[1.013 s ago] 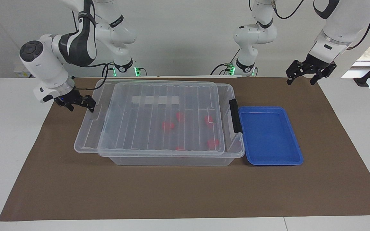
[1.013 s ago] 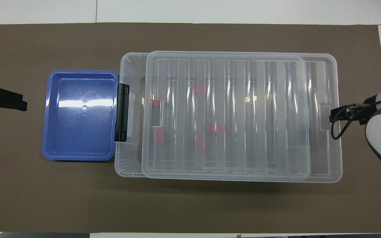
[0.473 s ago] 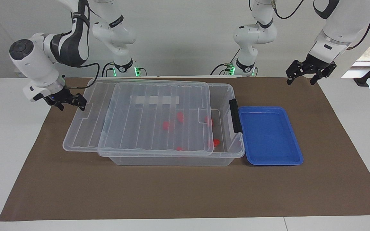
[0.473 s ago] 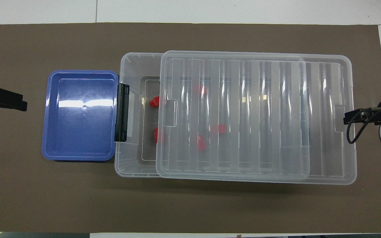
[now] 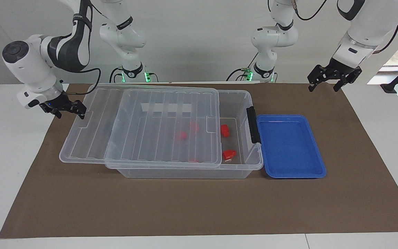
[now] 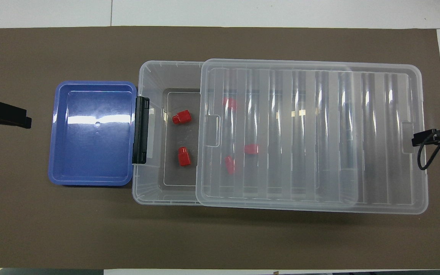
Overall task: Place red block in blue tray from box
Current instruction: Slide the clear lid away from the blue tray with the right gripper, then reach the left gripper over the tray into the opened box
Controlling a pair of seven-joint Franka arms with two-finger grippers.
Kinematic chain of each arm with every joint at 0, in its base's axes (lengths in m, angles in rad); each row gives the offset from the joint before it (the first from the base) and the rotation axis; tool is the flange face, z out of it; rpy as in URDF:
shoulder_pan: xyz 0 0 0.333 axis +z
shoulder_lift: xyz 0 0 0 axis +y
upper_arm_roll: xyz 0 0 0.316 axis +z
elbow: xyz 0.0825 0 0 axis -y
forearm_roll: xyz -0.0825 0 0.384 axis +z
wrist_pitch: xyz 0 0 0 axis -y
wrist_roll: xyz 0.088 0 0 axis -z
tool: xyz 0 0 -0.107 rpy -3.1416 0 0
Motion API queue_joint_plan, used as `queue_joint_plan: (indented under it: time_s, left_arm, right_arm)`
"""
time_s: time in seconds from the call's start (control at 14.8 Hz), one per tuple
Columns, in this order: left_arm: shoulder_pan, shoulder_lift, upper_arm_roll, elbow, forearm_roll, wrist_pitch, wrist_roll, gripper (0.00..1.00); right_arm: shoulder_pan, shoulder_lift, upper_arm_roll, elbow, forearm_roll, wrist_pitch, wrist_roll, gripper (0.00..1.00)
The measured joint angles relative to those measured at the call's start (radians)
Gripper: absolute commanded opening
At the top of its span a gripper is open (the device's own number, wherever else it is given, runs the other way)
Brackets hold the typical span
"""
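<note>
Brown matting covers the table (image 5: 199, 207), where the box (image 5: 244, 166) stands beside the blue tray (image 5: 290, 173). Its ribbed lid (image 5: 143, 138) is pushed at its edge by the right tool (image 5: 68, 110). Red blocks lie in the box; two red blocks are uncovered. The left tool (image 5: 333, 79) hangs released, waiting.

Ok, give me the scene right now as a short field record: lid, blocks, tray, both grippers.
lid: slid partway off the box, toward the right arm's end
red blocks: two uncovered, three under the lid
blue tray: empty, beside the box's latch end
right gripper: at the lid's edge
left gripper: waiting near the table's end, fingers open
</note>
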Motion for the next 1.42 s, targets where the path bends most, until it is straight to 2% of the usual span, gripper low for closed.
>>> queue_joint_plan:
  time_s: [0.54, 0.88, 1.15, 1.42]
  left_arm:
    - [-0.027, -0.003, -0.018, -0.019, 0.0, 0.022, -0.006, 1.0]
    - [-0.202, -0.031, -0.033, -0.197, -0.001, 0.221, -0.171, 1.0]
    - [-0.33, -0.032, -0.037, -0.27, -0.001, 0.334, -0.312, 1.0]
    - [-0.405, -0.024, -0.038, -0.35, -0.001, 0.435, -0.403, 1.0]
  right_arm:
    - [-0.053, 0.0, -0.002, 0.004, -0.001, 0.003, -0.072, 1.0]
    - [-0.068, 0.0, -0.004, 0.005, -0.003, 0.003, -0.094, 1.0]
    - [-0.076, 0.0, -0.004, 0.005, -0.004, 0.004, -0.096, 1.0]
    - [-0.08, 0.0, -0.005, 0.005, -0.004, 0.004, -0.103, 1.0]
